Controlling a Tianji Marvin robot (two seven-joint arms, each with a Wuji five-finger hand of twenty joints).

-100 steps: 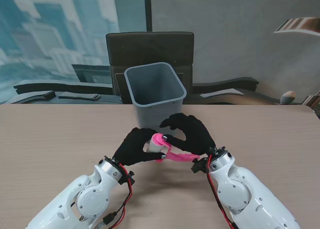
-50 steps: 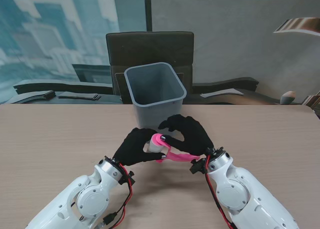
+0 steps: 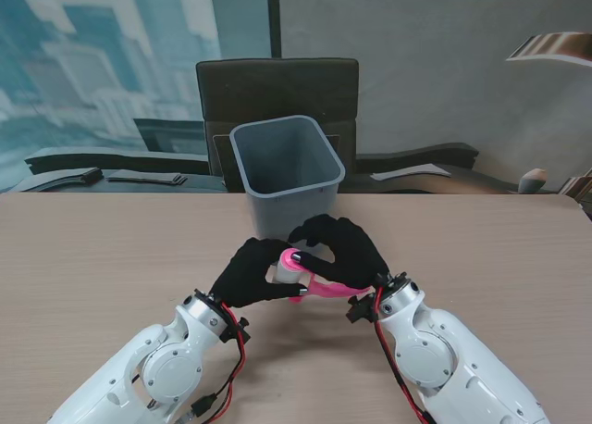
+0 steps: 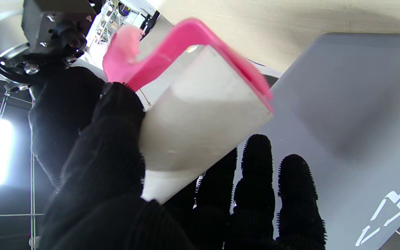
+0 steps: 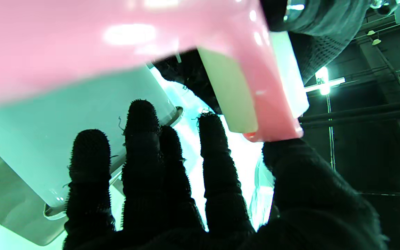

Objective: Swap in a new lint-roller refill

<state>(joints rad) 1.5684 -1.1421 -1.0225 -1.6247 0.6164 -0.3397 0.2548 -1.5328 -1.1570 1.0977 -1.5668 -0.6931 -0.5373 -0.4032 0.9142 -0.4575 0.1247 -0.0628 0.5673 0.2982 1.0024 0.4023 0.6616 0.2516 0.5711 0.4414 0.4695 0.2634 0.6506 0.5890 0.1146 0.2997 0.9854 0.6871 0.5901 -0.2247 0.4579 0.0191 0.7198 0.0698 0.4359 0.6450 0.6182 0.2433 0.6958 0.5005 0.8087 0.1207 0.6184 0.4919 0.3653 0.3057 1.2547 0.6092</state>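
My two black-gloved hands meet just in front of the bin, holding a pink lint roller (image 3: 321,287) between them. My left hand (image 3: 246,272) is shut on the white refill roll (image 3: 281,271), thumb wrapped around its side. In the left wrist view the roll (image 4: 200,114) sits inside the pink frame (image 4: 186,41). My right hand (image 3: 340,250) arches over the roller head, with the pink handle running back under its palm. The right wrist view shows that handle (image 5: 116,41) close up and my thumb (image 5: 300,173) pressed against the pink end by the roll (image 5: 231,93).
A grey waste bin (image 3: 287,174) stands open-topped right behind my hands, almost touching them; its wall (image 4: 352,104) fills the right part of the left wrist view. A dark chair (image 3: 277,86) sits beyond the far table edge. The tan table (image 3: 102,257) extends to both sides.
My right hand and forearm have shifted slightly left toward my left hand, closing over the roller head. The left hand and the roll have stayed put.
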